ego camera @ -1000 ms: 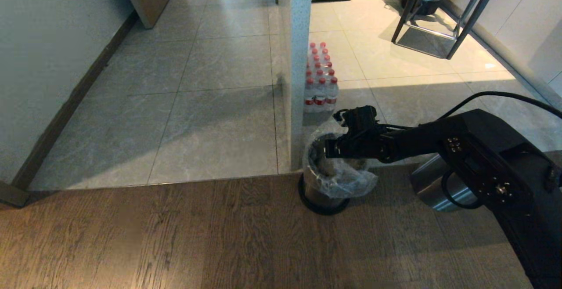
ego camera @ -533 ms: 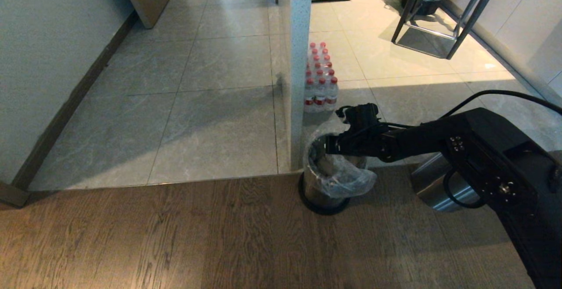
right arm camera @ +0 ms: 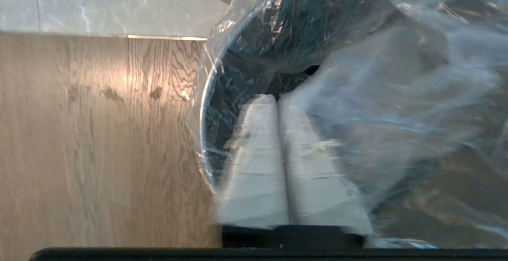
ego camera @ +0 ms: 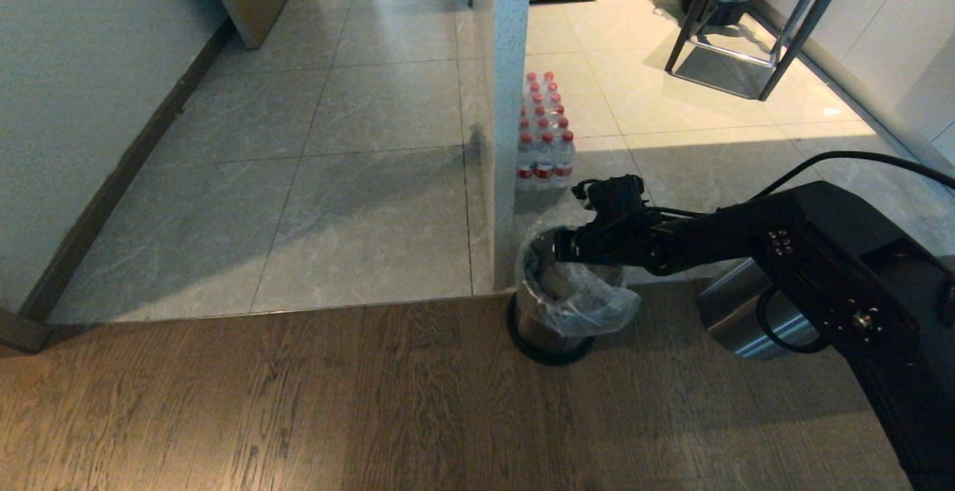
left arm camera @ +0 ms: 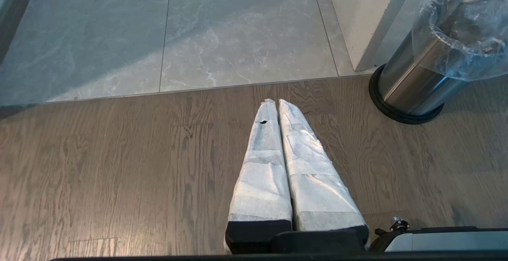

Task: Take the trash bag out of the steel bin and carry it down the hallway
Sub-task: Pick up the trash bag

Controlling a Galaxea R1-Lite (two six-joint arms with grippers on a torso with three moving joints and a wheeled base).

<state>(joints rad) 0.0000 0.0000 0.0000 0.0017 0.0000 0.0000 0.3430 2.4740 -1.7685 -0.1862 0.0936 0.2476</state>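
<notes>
Head view: trash bag [ego camera: 589, 303], thin clear crinkled plastic, lines the steel bin [ego camera: 539, 330] and folds loosely over its rim, bulging toward the robot's right. Bin is a small brushed-steel cylinder on a black base ring, standing on the wood-plank floor [ego camera: 298, 401] just at the seam with the grey tiles, touching or nearly touching the foot of a white speckled pillar [ego camera: 511, 103].

Right pincer [ego camera: 558, 246] sits over the bin mouth, at the bag's far rim. Right wrist view: the two white-wrapped fingers [right arm camera: 254, 166] lie almost together, a thin slit between them, tips inside the bag opening; bag film drapes along one side; whether plastic is pinched cannot be told.

Left pincer [left arm camera: 274, 103] hangs over bare wood floor, fingers pressed together, holding nothing, well apart from the bin.

Open tile floor of the hallway [ego camera: 336, 177] lies left of the pillar. Pack of red-capped bottles [ego camera: 545, 133] stands behind the bin against the pillar. Second steel cylinder [ego camera: 735, 319] lies under the right arm.
</notes>
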